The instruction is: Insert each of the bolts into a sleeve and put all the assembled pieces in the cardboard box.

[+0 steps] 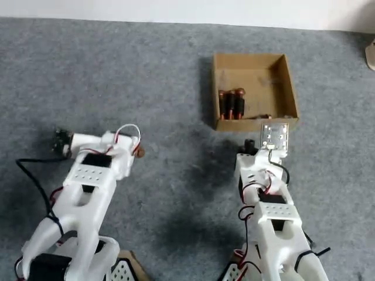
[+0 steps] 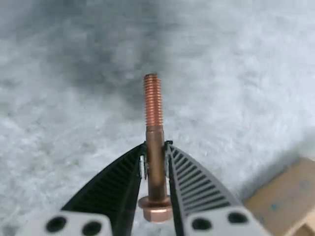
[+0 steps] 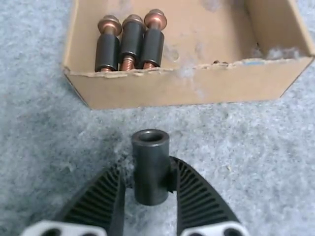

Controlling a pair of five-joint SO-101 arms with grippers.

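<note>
Grey carpet [image 1: 176, 88] covers the whole surface, with a pale strip running along its far edge. A cardboard box [image 1: 215, 88] sits open toward the far edge, right of the middle. Three assembled pieces [image 1: 231, 104] lie in its near-left corner, side by side and touching. Each is a copper bolt pushed through a black sleeve, with the heads toward the far wall and the thread tips almost at the near wall.

In the right wrist view the same pieces [image 3: 130, 42] lie just behind the box's torn near wall [image 3: 197, 88]. The right gripper [image 3: 147, 164] is clamped on a loose dark sleeve [image 3: 150, 167]. Its ribbed fingers [image 3: 197, 196] press on opposite sides of the sleeve. The open bore points out past the fingertips, toward the box. The sleeve is over the carpet, just in front of the box's near wall and apart from it. In the high view the right arm [image 1: 266, 193] reaches from the near edge up to that wall.

The left arm [image 1: 88, 175] stands on the left half of the surface, well apart from the box. The left gripper [image 2: 156, 146] is closed on a bolt [image 2: 153, 128] by its smooth shank. The flanged head sits back between the fingers [image 2: 118, 187], and the threaded end sticks out beyond their tips over bare carpet. In the high view the bolt [image 1: 139, 151] shows as a copper spot at the arm's tip. I cannot tell whether it touches the carpet.
</note>
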